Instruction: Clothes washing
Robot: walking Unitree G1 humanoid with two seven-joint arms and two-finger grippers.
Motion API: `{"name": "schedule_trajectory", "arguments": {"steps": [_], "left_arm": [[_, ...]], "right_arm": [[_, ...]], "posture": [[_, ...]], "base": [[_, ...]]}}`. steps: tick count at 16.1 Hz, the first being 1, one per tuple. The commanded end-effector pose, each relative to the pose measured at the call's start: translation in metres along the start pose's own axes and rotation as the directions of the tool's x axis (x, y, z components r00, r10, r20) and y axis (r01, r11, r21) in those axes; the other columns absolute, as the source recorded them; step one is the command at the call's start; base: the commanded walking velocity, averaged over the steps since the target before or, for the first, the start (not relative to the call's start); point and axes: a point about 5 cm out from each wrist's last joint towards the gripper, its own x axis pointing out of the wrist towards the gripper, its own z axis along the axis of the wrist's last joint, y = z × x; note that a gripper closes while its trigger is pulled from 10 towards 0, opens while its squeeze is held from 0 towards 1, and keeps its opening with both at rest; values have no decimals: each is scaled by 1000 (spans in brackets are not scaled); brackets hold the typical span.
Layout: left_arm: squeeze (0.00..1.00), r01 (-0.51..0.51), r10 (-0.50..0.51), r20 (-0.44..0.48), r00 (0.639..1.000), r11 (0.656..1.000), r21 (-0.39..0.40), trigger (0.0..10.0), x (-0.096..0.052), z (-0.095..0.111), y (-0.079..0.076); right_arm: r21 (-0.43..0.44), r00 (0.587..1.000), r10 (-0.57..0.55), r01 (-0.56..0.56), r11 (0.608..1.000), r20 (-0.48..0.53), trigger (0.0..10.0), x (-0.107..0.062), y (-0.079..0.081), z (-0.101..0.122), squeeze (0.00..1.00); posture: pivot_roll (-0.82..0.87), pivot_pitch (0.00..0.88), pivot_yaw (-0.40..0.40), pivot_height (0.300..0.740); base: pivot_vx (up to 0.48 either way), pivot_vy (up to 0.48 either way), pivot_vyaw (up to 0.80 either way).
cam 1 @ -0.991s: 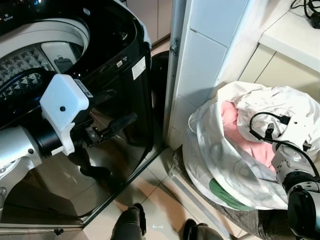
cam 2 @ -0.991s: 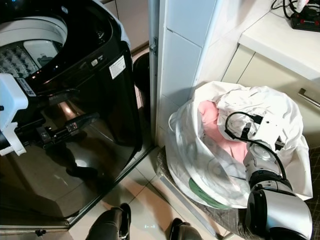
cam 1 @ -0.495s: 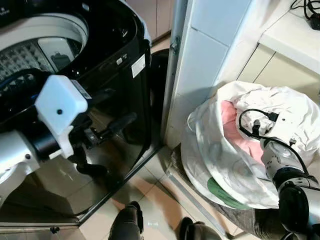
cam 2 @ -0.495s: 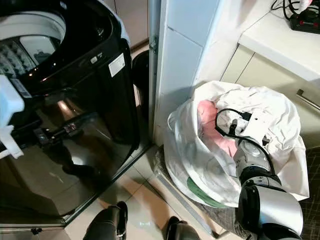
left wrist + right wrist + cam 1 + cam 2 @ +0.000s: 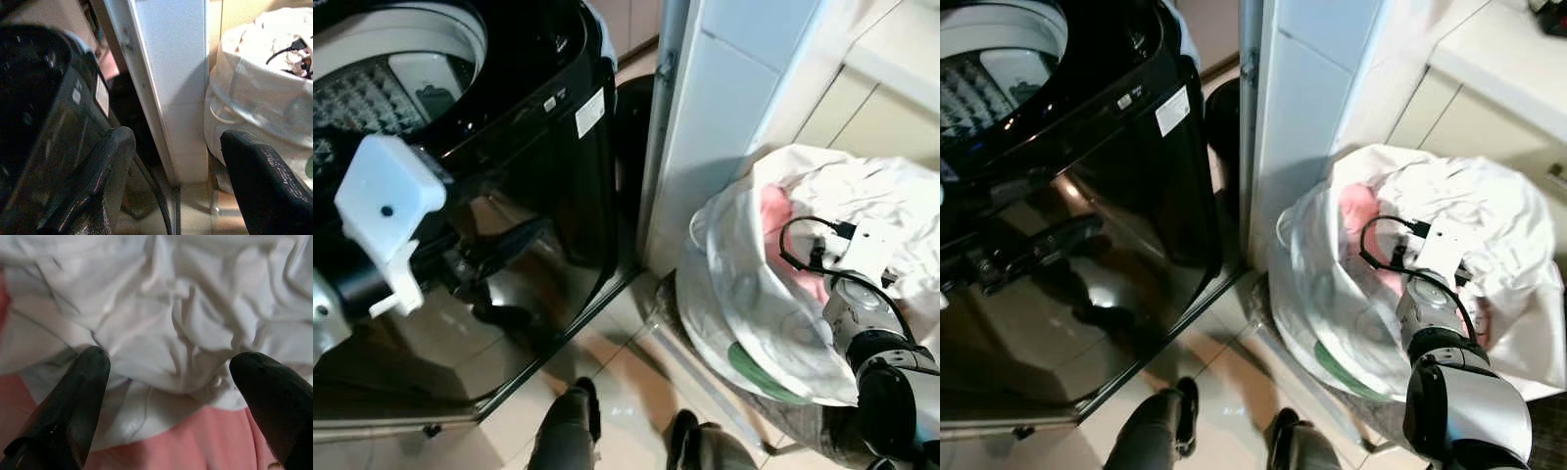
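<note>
Now at right of the head frames: right gripper (image 5: 166, 396) down inside the white laundry bag (image 5: 754, 304), 2 black fingers (image 5: 73, 401) spread wide over crumpled white cloth (image 5: 186, 328) and pink cloth (image 5: 195, 440), gripping nothing. At left: left gripper (image 5: 176, 196) wide open and empty, held before the black washing machine (image 5: 509, 147), lid open.

Washing machine (image 5: 499, 147) at left; tiled wall corner (image 5: 724, 127) between; laundry bag (image 5: 754, 294) at right, clothes (image 5: 161, 333) inside, on dark seat.
</note>
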Motion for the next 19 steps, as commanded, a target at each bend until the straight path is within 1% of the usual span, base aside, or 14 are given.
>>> {"name": "schedule_trajectory", "arguments": {"steps": [1,3,6,8,9,10,11,12,13,19], "left_arm": [[0,42,-42,1,999,998,49,10000,-6,8,-11],[0,44,-44,-6,999,998,46,10000,-8,9,-12],[0,40,-39,-12,999,998,45,10000,-11,11,-10],[0,35,-34,-11,999,998,44,10000,-13,12,-9],[0,35,-35,-10,999,998,44,10000,-14,12,-9],[0,40,-39,-12,999,998,43,10000,-14,13,-9],[0,42,-41,-13,999,998,41,10000,-14,13,-10],[0,49,-48,-17,999,998,39,10000,-14,13,-10],[0,60,-60,-22,998,998,34,10000,-15,12,-12],[0,86,-86,-23,996,996,14,10000,-14,12,-15]], "right_arm": [[12,999,-13,13,1000,-53,10000,-2,-1,-13,0],[48,998,-25,28,998,-51,10000,-3,-1,-13,0],[72,999,-36,37,997,-19,10000,-2,0,-8,0],[135,1000,-28,28,990,-2,10000,-2,1,-5,0],[144,1000,-30,30,989,-2,10000,-2,1,-5,0],[147,1000,-31,31,989,-3,6588,-2,1,-4,0],[149,1000,-30,30,988,-3,4431,-2,1,-4,0],[153,1000,-30,30,988,-2,275,-2,1,-4,0],[157,1000,-28,28,987,-1,0,-2,1,-4,0],[172,1000,-18,17,985,2,0,-1,-1,-3,0]], "posture": [[563,341,21,740],[573,345,23,740],[581,341,24,740],[578,332,26,740],[578,332,26,740],[578,327,24,740],[578,327,24,740],[580,328,23,740],[580,328,23,740],[581,324,21,740]], "base": [[0,0,0],[0,0,0],[0,0,0],[0,0,0],[0,0,0],[0,0,0],[0,0,0],[0,0,0],[0,0,0],[0,0,0]]}}
